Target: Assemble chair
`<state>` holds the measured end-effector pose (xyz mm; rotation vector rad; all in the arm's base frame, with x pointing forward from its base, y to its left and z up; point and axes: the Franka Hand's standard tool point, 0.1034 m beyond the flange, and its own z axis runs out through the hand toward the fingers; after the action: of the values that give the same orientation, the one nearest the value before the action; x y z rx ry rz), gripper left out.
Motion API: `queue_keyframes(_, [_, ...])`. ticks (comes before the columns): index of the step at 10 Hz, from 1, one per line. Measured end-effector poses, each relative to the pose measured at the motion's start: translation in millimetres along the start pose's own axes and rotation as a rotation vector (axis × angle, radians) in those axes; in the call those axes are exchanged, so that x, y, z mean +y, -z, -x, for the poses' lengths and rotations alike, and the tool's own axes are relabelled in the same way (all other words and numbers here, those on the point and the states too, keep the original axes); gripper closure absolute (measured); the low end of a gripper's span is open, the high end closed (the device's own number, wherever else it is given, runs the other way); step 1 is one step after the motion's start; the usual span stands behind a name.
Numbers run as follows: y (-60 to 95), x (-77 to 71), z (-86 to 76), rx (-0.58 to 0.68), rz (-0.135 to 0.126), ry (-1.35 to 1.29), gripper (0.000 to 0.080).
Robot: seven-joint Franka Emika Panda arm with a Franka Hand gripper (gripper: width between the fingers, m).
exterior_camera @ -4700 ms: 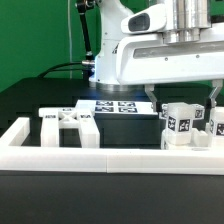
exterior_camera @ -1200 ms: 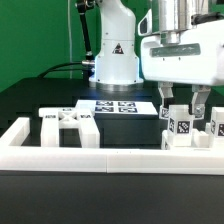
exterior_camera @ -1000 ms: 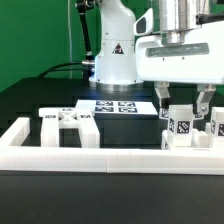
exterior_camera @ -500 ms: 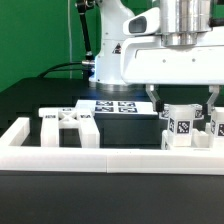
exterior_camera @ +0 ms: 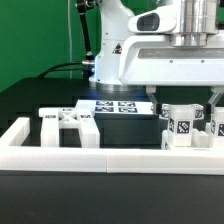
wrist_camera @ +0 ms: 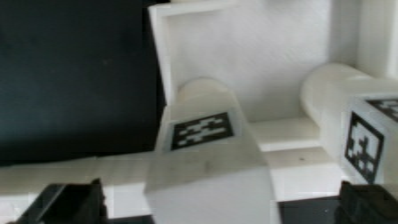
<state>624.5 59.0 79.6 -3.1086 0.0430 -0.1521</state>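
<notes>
Several white chair parts with black-and-white tags (exterior_camera: pixel 184 126) stand grouped at the exterior view's right, behind the border rail. Another white chair part (exterior_camera: pixel 68 125) lies at the left. My gripper (exterior_camera: pixel 184 100) is open and low over the right group, with one finger on each side of it and the fingertips partly hidden behind the parts. In the wrist view a tall tagged chair part (wrist_camera: pixel 205 135) stands between my dark fingertips (wrist_camera: pixel 77 200), and a second tagged part (wrist_camera: pixel 361 140) is beside it. Nothing is held.
The long white border rail (exterior_camera: pixel 100 156) runs along the front, with a raised end at the left (exterior_camera: pixel 17 133). The marker board (exterior_camera: pixel 118 106) lies flat behind the parts on a black block. The robot's base (exterior_camera: pixel 112 60) stands at the back.
Over the last second the gripper has stayed over the right group of parts, still open. Its fingers now reach no lower around them. The parts have not moved.
</notes>
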Motion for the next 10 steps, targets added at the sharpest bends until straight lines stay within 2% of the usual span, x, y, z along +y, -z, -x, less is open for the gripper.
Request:
queue_keyframes(3, [-0.1,3.9,-0.4,-0.001,0.008,0.195,0.0151])
queue_keyframes(4, [-0.1,4.2,-0.4,-0.001,0.008,0.251,0.0273])
queue_keyframes(5, [-0.1,4.1,-0.4,-0.001,0.007,0.241,0.0273])
queue_keyframes(6, [-0.1,4.0,-0.4,-0.001,0.007,0.228,0.0411])
queue_keyframes(7, [0.0,3.9,-0.6,0.000,0.007,0.213,0.0510])
queue_keyframes(10, [0.0,3.3,-0.5,0.001,0.005,0.063,0.0509])
